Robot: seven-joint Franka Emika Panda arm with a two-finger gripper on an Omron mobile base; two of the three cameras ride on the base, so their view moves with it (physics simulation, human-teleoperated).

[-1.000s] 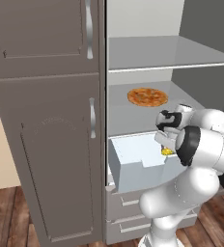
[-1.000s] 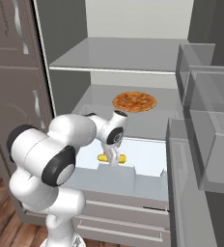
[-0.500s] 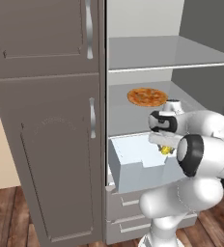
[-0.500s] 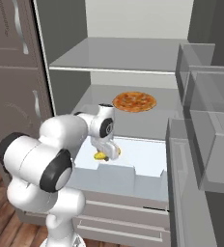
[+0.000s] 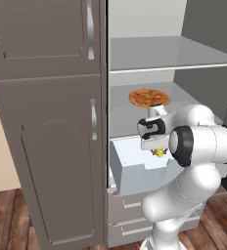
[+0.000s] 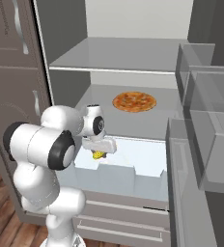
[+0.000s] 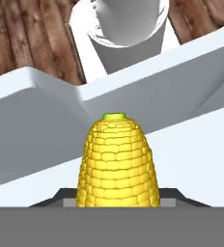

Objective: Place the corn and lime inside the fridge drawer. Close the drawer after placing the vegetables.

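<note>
My gripper (image 7: 118, 195) is shut on the corn (image 7: 117, 164), a yellow cob with a green tip that points toward the drawer's front wall. In the base views the corn (image 5: 159, 153) (image 6: 99, 154) hangs under the hand over the open fridge drawer (image 5: 135, 171) (image 6: 133, 177), a pale box pulled out of the fridge (image 5: 193, 88). The gripper (image 6: 99, 150) hovers above the drawer's left part, just behind its stepped front wall (image 7: 46, 111). The lime is out of view.
A pizza (image 5: 148, 97) (image 6: 134, 102) lies on the shelf above the drawer. The dark panelled cabinet doors (image 5: 47, 146) stand to the left. Clear door bins (image 6: 205, 120) hang at the right. Two flat-fronted drawers (image 6: 119, 224) sit below the open one.
The arm has carried the corn leftward and slightly lower over the drawer. The gripper stays shut on it.
</note>
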